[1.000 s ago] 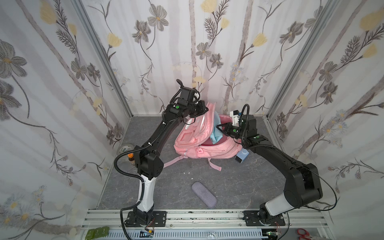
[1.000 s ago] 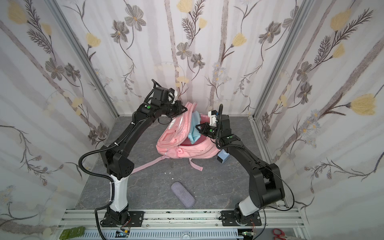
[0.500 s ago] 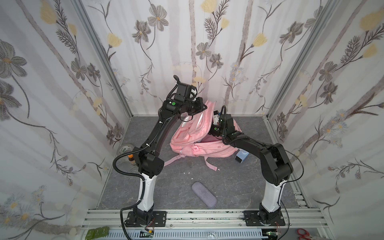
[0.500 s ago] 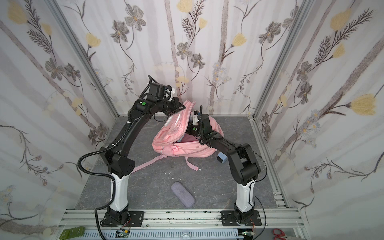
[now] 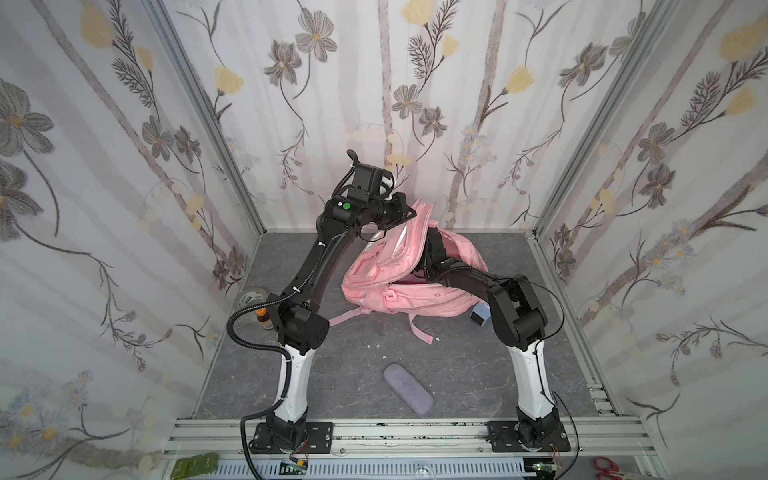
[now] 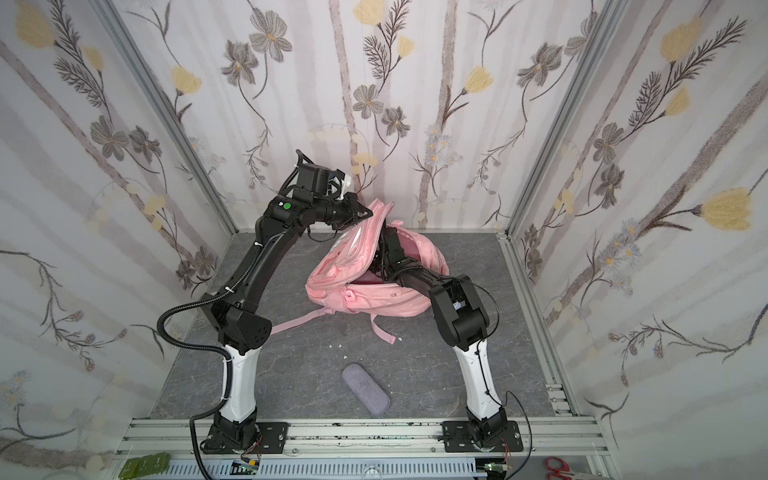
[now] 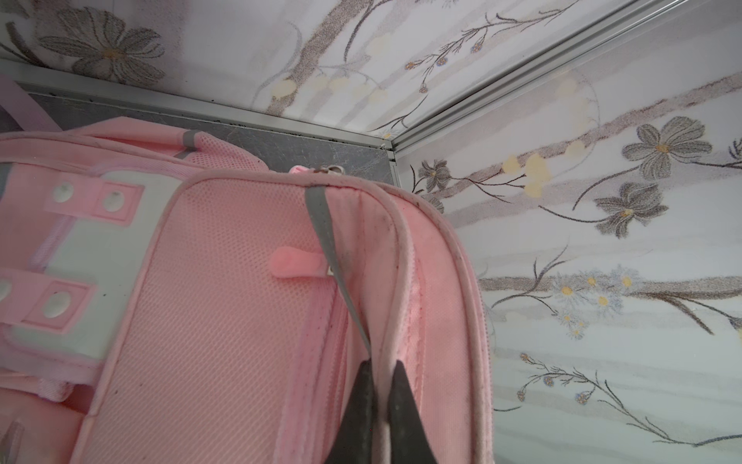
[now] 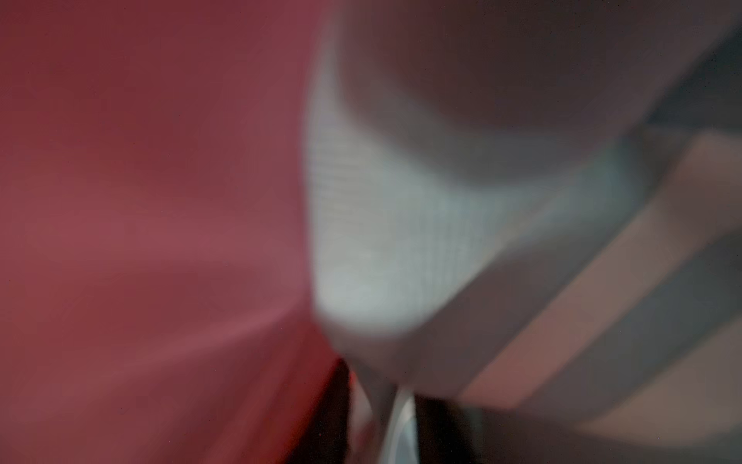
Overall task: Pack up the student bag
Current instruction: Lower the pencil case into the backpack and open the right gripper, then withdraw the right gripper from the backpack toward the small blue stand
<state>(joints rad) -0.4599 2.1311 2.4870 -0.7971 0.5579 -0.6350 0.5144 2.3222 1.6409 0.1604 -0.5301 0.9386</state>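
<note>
**Task object.** The student bag [image 5: 399, 286] [image 6: 374, 299] lies on the grey floor [image 5: 457, 374] toward the back wall, between the two arms. Its front panel is raised and tilted, so the main compartment stands open.

**Left gripper.** The left gripper [image 5: 409, 214] [image 6: 368, 212] is at the top edge of the student bag's raised panel. In the left wrist view the left gripper [image 7: 381, 363] has its two dark fingers [image 7: 359, 401] pressed together on the pink piped rim of the student bag [image 7: 225, 321], with only the piping between them. The grip holds the panel up.

**Right gripper.** In both top views the right arm [image 5: 461, 276] [image 6: 419, 276] reaches into the open compartment of the student bag, and the bag hides its fingers. The right wrist view is heavily blurred. It shows red-pink lining [image 8: 140, 221] and a pale woven surface [image 8: 401, 241] close to the lens, and the right gripper [image 8: 387, 405] appears only as dark shapes at the frame edge. Its jaws are slightly apart; whether they hold anything cannot be told.

**Other items, located from the student bag.**
- A grey-purple case [image 5: 408, 388] [image 6: 365, 387] lies well apart from the bag, toward the arm bases
- A small blue-grey box [image 5: 481, 321] sits just beside the bag, at the right arm's elbow
- A tape roll [image 5: 251, 297] and a small bottle [image 5: 262, 321] stand apart from the bag, behind the left arm
</note>
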